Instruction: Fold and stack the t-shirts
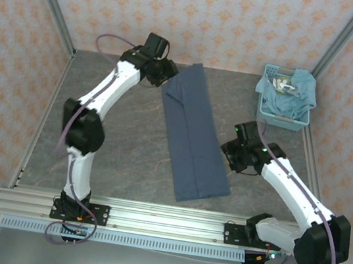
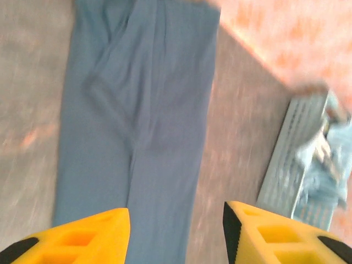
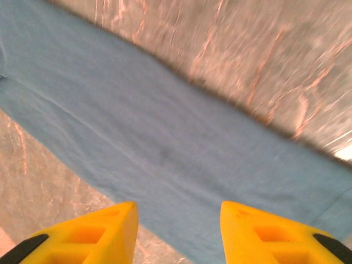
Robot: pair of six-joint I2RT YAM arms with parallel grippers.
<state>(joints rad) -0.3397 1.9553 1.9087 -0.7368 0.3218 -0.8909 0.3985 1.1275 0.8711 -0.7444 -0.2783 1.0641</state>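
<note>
Dark slate-blue fabric t-shirt (image 1: 196,135) lies as a long folded strip; left claw (image 2: 176,220) by its far end, right claw (image 3: 179,217) near-right, both part open, empty

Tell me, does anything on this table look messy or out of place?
The lighter teal t-shirt sits crumpled in the basket, draped over its rim. The dark t-shirt lies as a long strip, slanted across the table.

Even light, wrist views perhaps motion-blurred
</note>
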